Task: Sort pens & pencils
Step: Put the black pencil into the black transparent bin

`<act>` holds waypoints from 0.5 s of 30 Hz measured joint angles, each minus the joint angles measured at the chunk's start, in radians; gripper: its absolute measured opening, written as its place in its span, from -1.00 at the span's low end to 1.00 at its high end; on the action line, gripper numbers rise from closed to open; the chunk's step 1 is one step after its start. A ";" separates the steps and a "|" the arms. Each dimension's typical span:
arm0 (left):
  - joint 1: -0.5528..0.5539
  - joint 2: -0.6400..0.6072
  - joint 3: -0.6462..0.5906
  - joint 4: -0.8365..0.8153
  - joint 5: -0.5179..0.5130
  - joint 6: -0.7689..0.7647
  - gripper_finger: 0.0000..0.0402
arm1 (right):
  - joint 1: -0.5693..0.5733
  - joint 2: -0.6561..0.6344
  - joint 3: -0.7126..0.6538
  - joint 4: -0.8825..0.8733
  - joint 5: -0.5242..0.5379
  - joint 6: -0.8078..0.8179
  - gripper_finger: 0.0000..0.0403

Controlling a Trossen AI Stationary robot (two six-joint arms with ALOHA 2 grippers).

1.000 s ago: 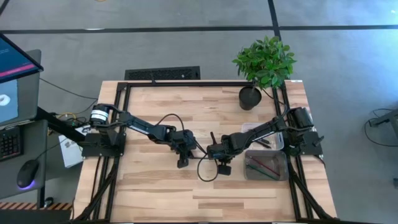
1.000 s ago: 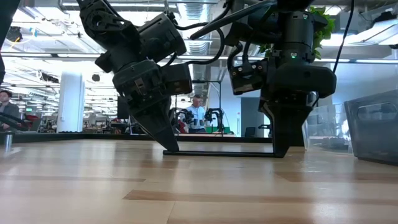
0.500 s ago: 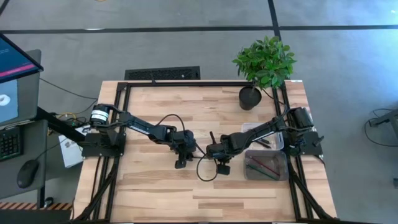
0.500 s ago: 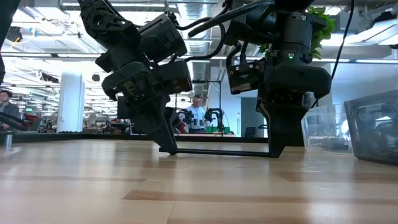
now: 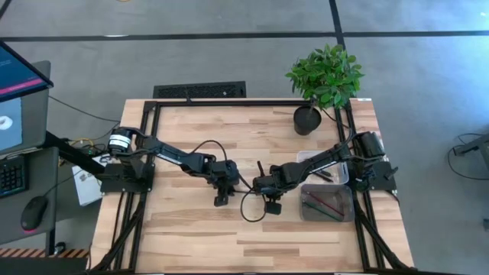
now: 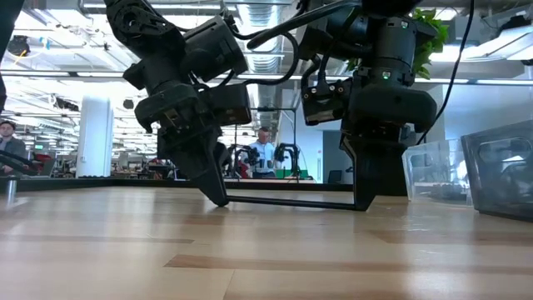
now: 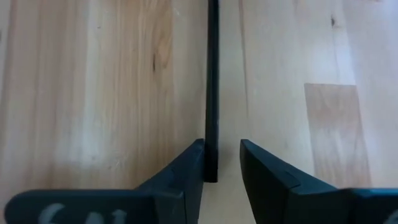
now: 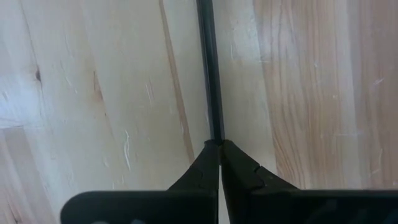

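One thin black pencil (image 6: 291, 202) runs level between my two grippers, low over the table's middle; whether it rests on the wood does not show. My right gripper (image 8: 219, 144) points down and is shut on one end. My left gripper (image 7: 221, 146) slants down at the other end and is open. That end (image 7: 211, 174) stands between its fingers, close beside one of them; I cannot tell whether it touches. In the low view the left gripper (image 6: 218, 198) is at the picture's left and the right gripper (image 6: 361, 202) at its right. My right gripper pinches the pencil's end (image 8: 214, 138) between its two fingertips, coming from above and pointing down. The pencil runs straight out from the tips toward my left gripper, about level.
Two clear trays stand at the table's right: the nearer one (image 5: 303, 206) holds a red stick and a green one, the farther one (image 5: 340, 174) dark ones. A potted plant (image 5: 308, 120) stands at the far right. Bare wood lies toward the near edge.
My left gripper has opened and let go of its end of the pencil, tipping a little while staying in place. My right gripper has kept shut on the other end, and the pencil still spans the two.
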 joint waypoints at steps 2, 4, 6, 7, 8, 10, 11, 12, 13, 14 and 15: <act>0.000 0.000 0.000 -0.003 -0.002 -0.004 -0.55 | 0.000 0.000 0.000 0.000 0.000 0.000 -0.88; 0.000 0.000 0.000 -0.003 -0.009 -0.003 -0.63 | 0.000 0.000 0.000 0.000 -0.001 0.000 -0.89; 0.001 0.000 0.000 -0.003 -0.015 -0.004 -0.74 | 0.000 0.000 0.000 0.002 -0.002 0.000 -0.90; 0.002 0.000 0.000 -0.003 -0.016 -0.002 -0.81 | 0.000 0.000 0.000 0.003 -0.002 0.000 -0.89; 0.002 0.000 0.000 -0.003 -0.014 0.005 -0.88 | 0.000 0.000 0.000 0.003 -0.002 0.000 -0.89; 0.002 -0.001 0.000 -0.004 -0.013 0.010 -0.94 | 0.000 0.000 0.000 0.004 -0.002 0.000 -0.88; 0.002 -0.001 0.000 -0.004 -0.013 0.010 -0.94 | 0.000 0.000 0.000 0.004 -0.002 0.000 -0.87; 0.002 -0.001 0.000 -0.004 -0.013 0.010 -0.92 | 0.000 0.000 0.000 0.005 -0.003 0.000 -0.87; 0.002 -0.001 0.000 -0.004 -0.013 0.010 -0.91 | 0.000 0.000 0.000 0.005 -0.003 0.000 -0.88; 0.002 -0.001 0.000 -0.004 -0.013 0.009 -0.90 | 0.000 0.000 0.000 0.005 -0.003 0.000 -0.88; 0.002 -0.001 0.000 -0.004 -0.012 0.009 -0.91 | 0.000 0.000 0.000 0.005 -0.003 0.000 -0.89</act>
